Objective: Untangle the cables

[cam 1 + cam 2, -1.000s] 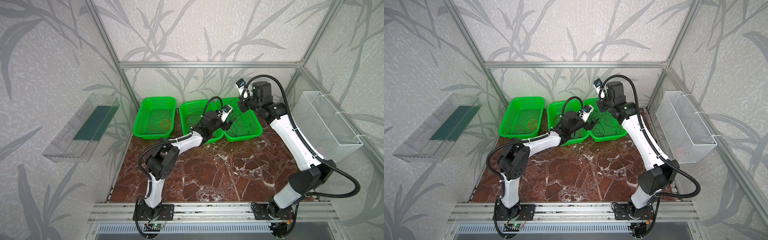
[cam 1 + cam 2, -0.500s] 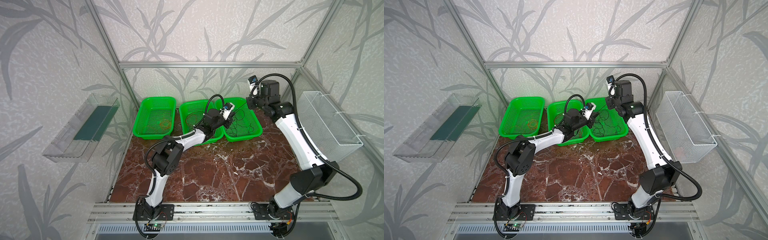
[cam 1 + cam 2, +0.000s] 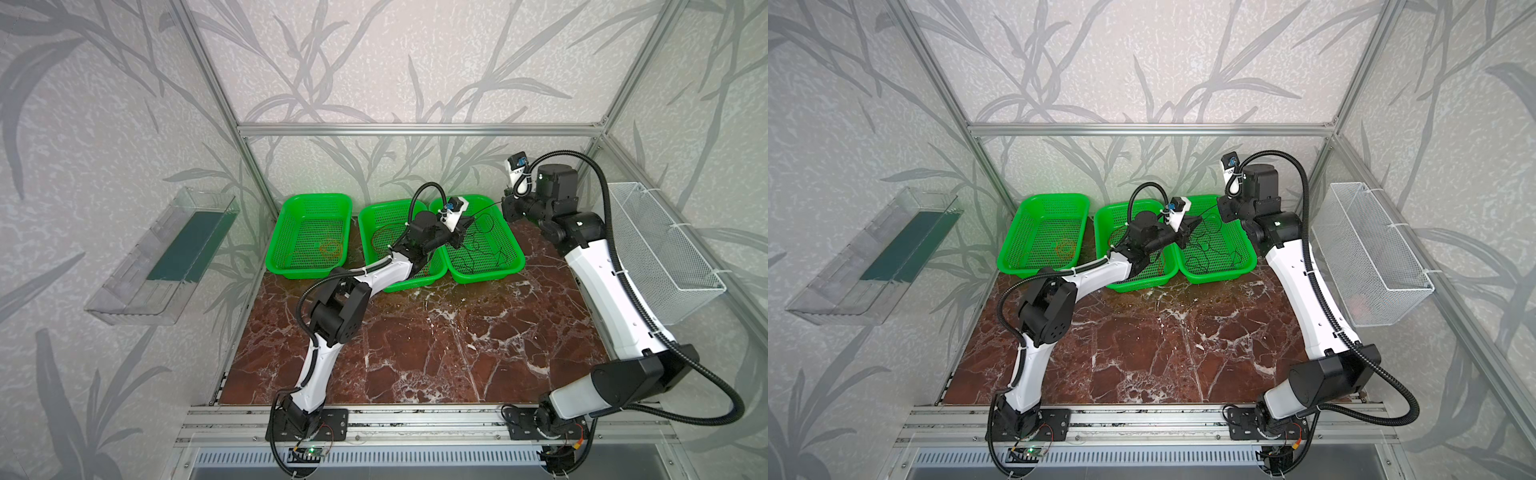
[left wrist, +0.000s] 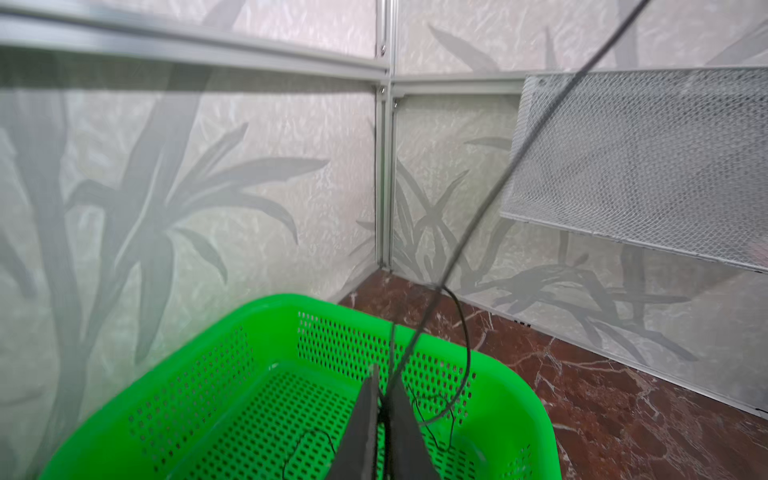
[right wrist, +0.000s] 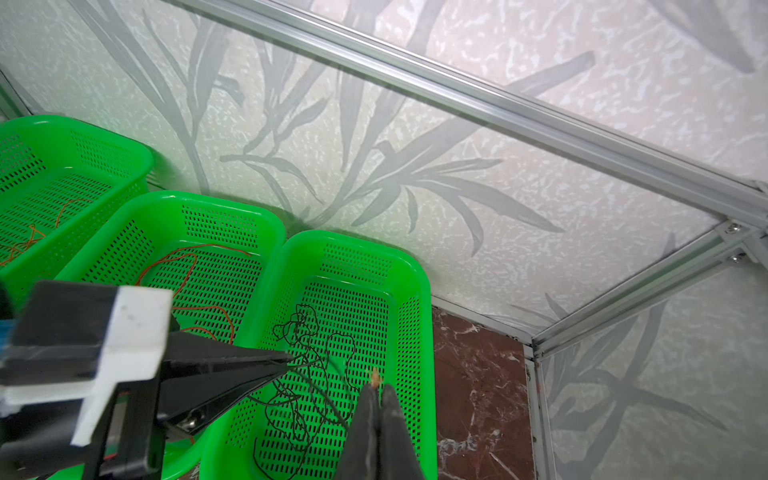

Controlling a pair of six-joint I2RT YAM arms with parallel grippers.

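Over the marble tabletop (image 3: 415,353), both the left gripper (image 4: 384,380) and right gripper (image 5: 377,390) pinch a taut black cable (image 4: 480,216) rising from the rightmost green basket (image 5: 353,240); harder pulling may cinch its tangle.

Robot lab cell, aluminium frame (image 3: 415,129)

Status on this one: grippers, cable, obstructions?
Left gripper shut on black cable. Right gripper shut on its end. Taut between them over rightmost green basket. Nothing blocking.
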